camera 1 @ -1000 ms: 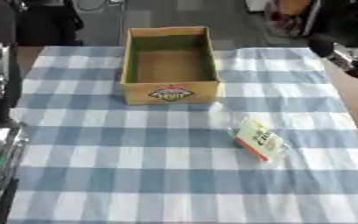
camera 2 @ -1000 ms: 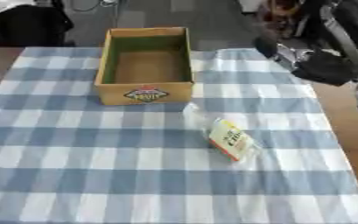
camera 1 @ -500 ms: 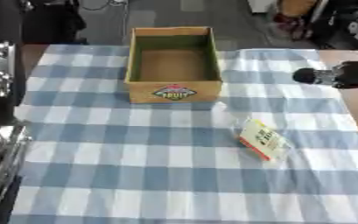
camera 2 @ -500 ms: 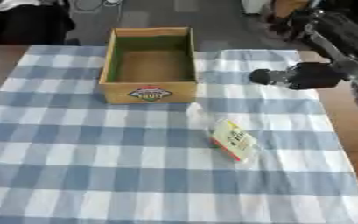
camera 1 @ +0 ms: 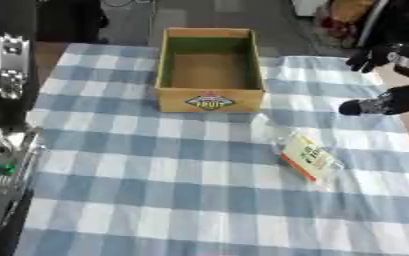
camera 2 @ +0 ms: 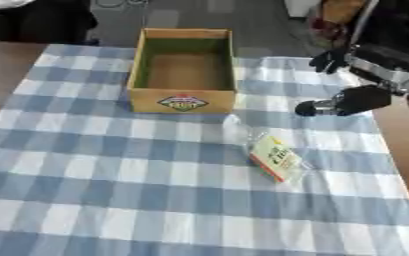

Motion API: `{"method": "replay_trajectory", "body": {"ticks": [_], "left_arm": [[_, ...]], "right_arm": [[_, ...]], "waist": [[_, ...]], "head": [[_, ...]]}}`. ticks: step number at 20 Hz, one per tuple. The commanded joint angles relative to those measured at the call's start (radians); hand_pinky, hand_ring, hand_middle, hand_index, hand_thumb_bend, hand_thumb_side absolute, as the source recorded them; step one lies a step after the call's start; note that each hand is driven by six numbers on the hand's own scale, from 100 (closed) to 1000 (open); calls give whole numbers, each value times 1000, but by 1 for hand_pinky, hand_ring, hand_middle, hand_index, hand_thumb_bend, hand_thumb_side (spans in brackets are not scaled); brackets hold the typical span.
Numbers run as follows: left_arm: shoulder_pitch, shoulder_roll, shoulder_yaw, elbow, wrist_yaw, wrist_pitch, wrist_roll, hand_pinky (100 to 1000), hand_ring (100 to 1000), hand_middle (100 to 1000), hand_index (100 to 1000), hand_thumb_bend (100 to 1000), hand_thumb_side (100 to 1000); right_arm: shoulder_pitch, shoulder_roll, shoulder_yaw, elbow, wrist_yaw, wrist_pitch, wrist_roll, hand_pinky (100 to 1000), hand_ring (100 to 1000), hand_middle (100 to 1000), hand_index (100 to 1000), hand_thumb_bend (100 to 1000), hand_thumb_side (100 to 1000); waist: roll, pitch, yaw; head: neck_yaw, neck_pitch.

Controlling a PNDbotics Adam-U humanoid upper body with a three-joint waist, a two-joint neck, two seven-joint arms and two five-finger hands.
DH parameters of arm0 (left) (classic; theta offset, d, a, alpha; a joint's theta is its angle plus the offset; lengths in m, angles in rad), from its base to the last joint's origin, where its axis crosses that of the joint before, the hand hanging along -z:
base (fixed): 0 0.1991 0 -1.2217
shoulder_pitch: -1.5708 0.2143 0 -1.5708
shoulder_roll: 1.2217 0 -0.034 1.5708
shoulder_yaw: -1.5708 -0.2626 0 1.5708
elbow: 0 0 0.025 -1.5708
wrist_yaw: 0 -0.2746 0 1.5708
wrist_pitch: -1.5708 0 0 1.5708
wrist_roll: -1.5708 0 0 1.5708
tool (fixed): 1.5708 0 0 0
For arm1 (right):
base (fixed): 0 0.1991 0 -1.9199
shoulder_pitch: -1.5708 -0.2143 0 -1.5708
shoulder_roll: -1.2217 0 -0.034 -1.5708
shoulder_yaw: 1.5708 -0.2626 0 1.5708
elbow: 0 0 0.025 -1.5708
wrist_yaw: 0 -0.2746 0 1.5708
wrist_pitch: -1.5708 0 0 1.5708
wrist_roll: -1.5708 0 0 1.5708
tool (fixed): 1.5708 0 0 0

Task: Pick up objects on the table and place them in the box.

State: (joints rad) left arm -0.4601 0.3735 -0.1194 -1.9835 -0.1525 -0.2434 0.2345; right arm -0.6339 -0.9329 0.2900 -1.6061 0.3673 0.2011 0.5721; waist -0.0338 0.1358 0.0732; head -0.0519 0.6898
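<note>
- Your right hand (camera 2: 343, 101) has come further in over the table since half a second ago: it now hangs above the right part of the checked cloth, closer to the packet than it was, while the packet and the box lie where they lay before.
- The right arm enters from the upper right corner and reaches toward the left, with the hand above the cloth and touching nothing.
- Of that hand you see a dark, rounded tip pointing left and a second dark part higher up toward the far edge; whether its fingers are curled or straight cannot be told from these views.
- Your left arm (camera 1: 11, 70) stands as a black and silver column along the left edge of the left eye view; its hand shows there near the top, pointing mostly upward.
- The cardboard box (camera 2: 183, 102) sits open-topped at the far middle of the blue-and-white checked tablecloth (camera 2: 111, 200), its printed label facing you, that side running from left to right.
- The box has green inner walls and a bare brown floor, with nothing in it.
- The packet (camera 2: 276, 158), yellow-fronted with a red edge and a clear wrapper, lies flat on the cloth, near the box's front right corner but apart from it, below and left of your right hand.
- Its long axis runs diagonally, from far left to near right.
</note>
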Motion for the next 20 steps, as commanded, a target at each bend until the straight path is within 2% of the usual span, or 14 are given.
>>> {"method": "replay_trajectory", "body": {"ticks": [1,2,3,5,8,14,20], "left_arm": [[-9,18,-2,-17,7,-1,-5,734,673,798,918,321,876],[-9,18,-3,-17,7,0,-6,734,673,798,918,321,876],[-8,18,-3,-17,8,0,-7,734,674,798,918,322,876],[-7,18,-4,-17,9,0,-9,734,674,798,918,322,875],[-5,20,-5,-17,9,0,-10,734,674,798,918,322,876],[-5,19,-6,-17,9,0,-12,734,674,798,918,321,875],[-2,20,-8,-17,10,1,-13,734,674,798,918,321,876]], "right_arm": [[-42,-53,17,35,10,37,64,918,862,840,922,799,717],[-54,-53,26,51,21,44,81,917,857,836,922,809,720],[-66,-52,35,66,29,49,98,928,896,889,924,807,712],[-91,-48,55,98,43,53,132,942,932,937,938,800,687],[-130,-25,78,148,47,54,181,947,947,945,939,802,648],[-193,25,102,224,58,57,246,996,992,952,949,771,649],[-221,61,112,260,74,52,287,1000,989,950,949,751,639]], "waist": [[-2,-21,3],[-3,-22,5],[-4,-24,6],[-5,-26,6],[-9,-30,5],[-11,-33,5],[-13,-35,5]], "head": [[8,6],[7,8],[6,10],[3,14],[1,22],[-1,37],[4,49]]}}
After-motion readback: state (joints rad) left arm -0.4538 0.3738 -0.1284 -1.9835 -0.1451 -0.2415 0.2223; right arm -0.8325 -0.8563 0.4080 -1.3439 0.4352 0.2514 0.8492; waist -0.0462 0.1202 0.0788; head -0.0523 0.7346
